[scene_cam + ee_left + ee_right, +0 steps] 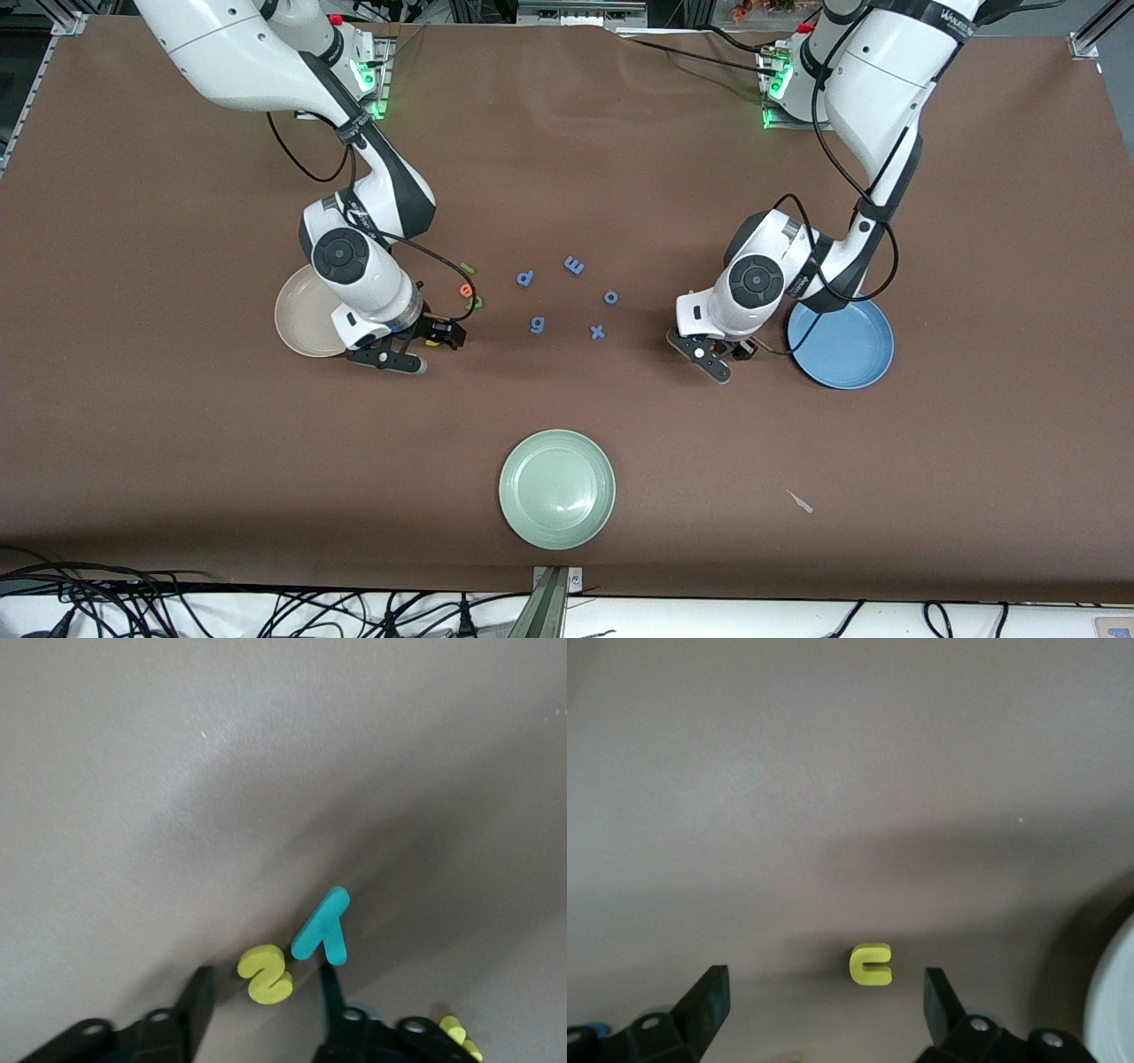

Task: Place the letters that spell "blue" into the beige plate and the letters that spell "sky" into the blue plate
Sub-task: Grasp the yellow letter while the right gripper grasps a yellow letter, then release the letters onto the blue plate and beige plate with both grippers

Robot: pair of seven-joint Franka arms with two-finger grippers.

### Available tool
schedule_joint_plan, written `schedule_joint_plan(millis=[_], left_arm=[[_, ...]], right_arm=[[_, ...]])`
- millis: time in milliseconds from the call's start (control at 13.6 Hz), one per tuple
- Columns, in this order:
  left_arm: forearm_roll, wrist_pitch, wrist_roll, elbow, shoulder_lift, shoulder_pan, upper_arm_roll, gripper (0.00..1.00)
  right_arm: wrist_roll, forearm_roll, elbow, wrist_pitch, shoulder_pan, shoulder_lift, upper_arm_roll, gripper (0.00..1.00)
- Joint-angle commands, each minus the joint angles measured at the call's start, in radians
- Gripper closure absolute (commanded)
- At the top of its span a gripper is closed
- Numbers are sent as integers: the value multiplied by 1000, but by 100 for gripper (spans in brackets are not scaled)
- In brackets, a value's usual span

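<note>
My left gripper [722, 354] is low over the table beside the blue plate [842, 344]. In the left wrist view the yellow "s" [266, 974] lies between its fingers [199, 1001] with a gap on each side, so the left gripper [266, 983] is open. The teal "y" [322, 926] lies just past the fingertips, and the yellow "k" [461, 1036] shows at the picture's edge. My right gripper [423, 347], wide open, is low beside the beige plate [301, 323]. The yellow "u" [871, 964] lies between its fingers. Green "l" [467, 268], orange "e" [466, 289] and olive "b" [476, 303] lie close by.
Several blue letters [574, 264] are scattered mid-table between the two arms. A pale green plate [556, 489] sits nearer the front camera. A small pale scrap [800, 501] lies toward the left arm's end. The beige plate's rim [1112, 992] shows in the right wrist view.
</note>
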Motion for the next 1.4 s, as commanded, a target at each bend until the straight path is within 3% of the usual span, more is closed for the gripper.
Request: schedule_joint_plan(millis=[0,221,442,737,884,1032,1327], left_arm=[[39,13,-22,25,28,0,1,70],[40,2,-22,34,20,3,1,91],[40,-63,-14,37,-42,21,4,92],[56,-269,-3,37,-168,72,4,91],[130,-297,3,32,-176,121,2,91],[216,-294,71,29,-165,189,2,91],[228,-184,152,20,-80,317,2,88]], right_arm=[[23,-30,-36,74,0,22,5,3],[23,-67,-93,143,0,31,-1,8],[21,-68,-101,138,-2,30,-2,18],[15,-70,-101,132,-2,24,-4,57],[10,-70,-102,132,-2,24,-11,69],[-3,-70,-102,129,-2,19,-18,79],[-77,-70,-89,-27,-4,-60,-34,80]])
